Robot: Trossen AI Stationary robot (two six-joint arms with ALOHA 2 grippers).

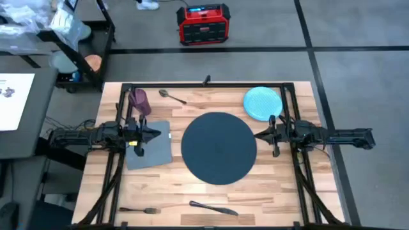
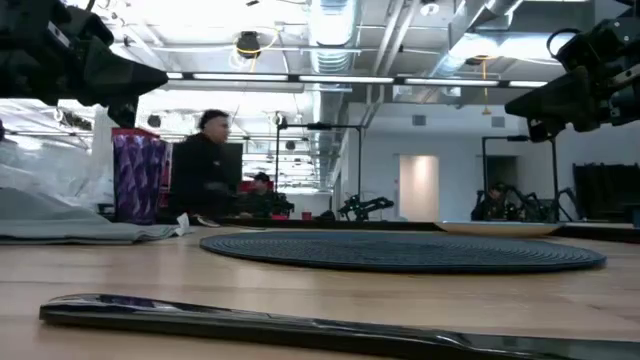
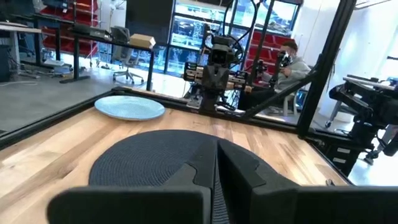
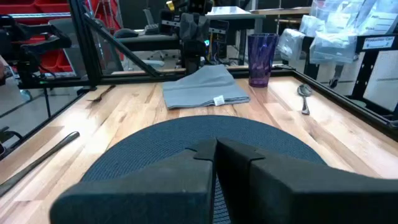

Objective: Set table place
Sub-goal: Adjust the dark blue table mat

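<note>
The place, a round dark mat (image 1: 219,148), lies flat in the middle of the table (image 1: 281,191). My left gripper (image 1: 160,134) hovers shut over the grey napkin (image 1: 151,148), just left of the mat and pointing at it. My right gripper (image 1: 257,135) hovers shut at the mat's right edge, also pointing at it. In the low view both grippers (image 2: 150,75) (image 2: 515,102) are well above the table top. A light blue plate (image 1: 262,103) rests flat at the far right. In both wrist views the fingers (image 3: 239,165) (image 4: 239,155) are closed together above the mat.
A purple cup (image 1: 139,101) stands at the far left, with a spoon (image 1: 171,96) beside it. A fork (image 1: 137,209) and a knife (image 1: 213,207) lie along the near edge. A black rail frame (image 1: 204,85) runs around the table. People sit in the room beyond.
</note>
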